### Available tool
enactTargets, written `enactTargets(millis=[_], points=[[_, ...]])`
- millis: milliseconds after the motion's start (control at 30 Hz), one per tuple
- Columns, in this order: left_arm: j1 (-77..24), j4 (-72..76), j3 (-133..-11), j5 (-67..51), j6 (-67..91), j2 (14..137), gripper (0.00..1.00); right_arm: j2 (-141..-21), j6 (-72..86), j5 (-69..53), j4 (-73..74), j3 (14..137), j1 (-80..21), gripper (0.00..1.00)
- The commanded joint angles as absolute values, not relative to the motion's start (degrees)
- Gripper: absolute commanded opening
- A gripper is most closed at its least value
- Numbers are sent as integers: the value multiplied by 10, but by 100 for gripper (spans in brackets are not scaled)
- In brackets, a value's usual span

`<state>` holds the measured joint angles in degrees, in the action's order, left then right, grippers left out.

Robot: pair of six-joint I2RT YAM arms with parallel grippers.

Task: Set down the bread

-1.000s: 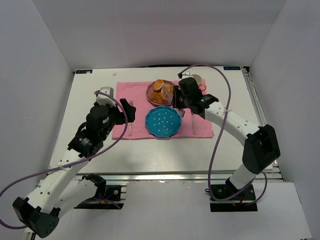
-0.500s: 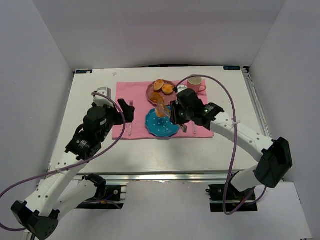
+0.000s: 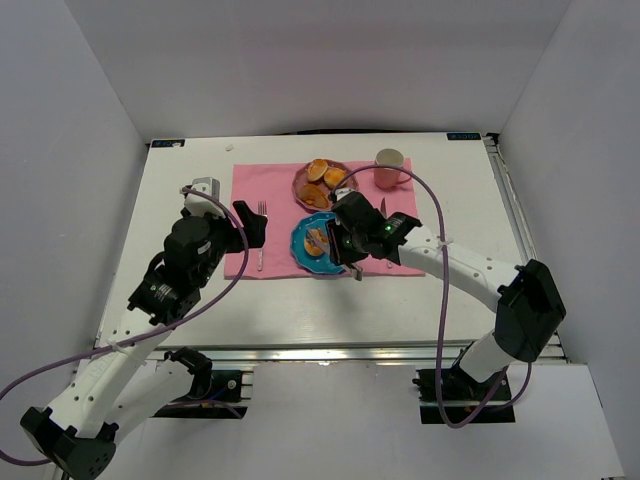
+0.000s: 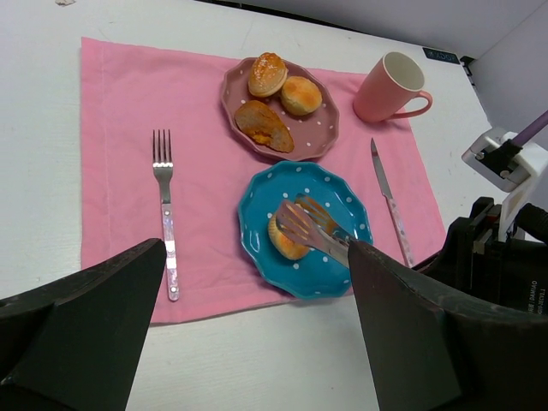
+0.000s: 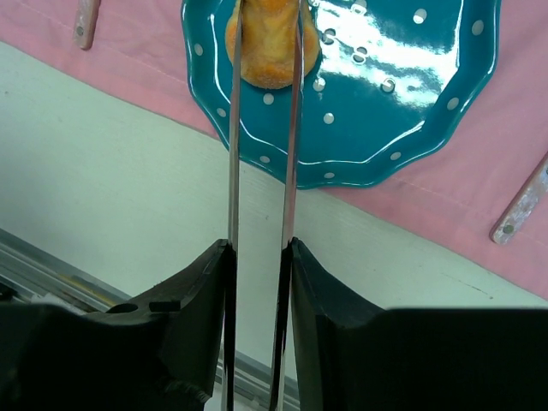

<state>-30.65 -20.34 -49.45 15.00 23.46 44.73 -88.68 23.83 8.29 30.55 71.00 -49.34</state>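
White walls close in a pale table [image 3: 300,300], and a pink placemat [image 3: 270,185] lies across the middle of the top view with the meal laid on it. At centre frame the right gripper [image 5: 259,248] is clamped tight on a pair of thin metal tongs [image 5: 233,154], whose two blades pinch a golden roll [image 5: 270,43] over the blue plate [image 4: 257,214], toward that plate's lower-left part in the left wrist view. Whether the roll already rests on the glaze or hangs just above it I cannot tell. Just above the blue plate in the frame, a pink plate [image 4: 321,137] carries three more pastries [image 4: 264,126]. A mug [image 4: 387,86] stands at upper right, a knife [image 4: 390,201] lies right of the blue plate and a fork [image 4: 164,205] left of it. The left gripper [image 3: 252,222] hovers over the mat's left part, its fingers spread wide with nothing between them. The placing looks nearly done, with only the release left, and that is where trouble lies. If the blades part while the roll is off the plate, it could drop and tumble toward the near rim and onto the mat. A soft crust may also cling to one blade and be dragged off as the arm lifts. Lowering too far would press the tips into the plate and could shove it along the cloth
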Motion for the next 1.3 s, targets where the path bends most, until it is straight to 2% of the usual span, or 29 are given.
enactTargets(millis=[0,133,267,500,1067,1267], points=[[-306,-209,-492,156,231,440,98,-888,246,91,309,725,-498,38],[-306,-203,-487,153,233,443,98,-889,247,91,309,728,-502,42],[-307,-204,-482,153,233,444,98,-885,248,90,306,729,-504,53],[-306,-208,-483,156,229,441,98,-872,253,98,298,728,-508,59],[-306,-206,-473,158,232,439,98,-835,251,173,301,764,-512,60],[-306,-203,-472,158,233,441,98,-886,195,200,307,871,-490,60]])
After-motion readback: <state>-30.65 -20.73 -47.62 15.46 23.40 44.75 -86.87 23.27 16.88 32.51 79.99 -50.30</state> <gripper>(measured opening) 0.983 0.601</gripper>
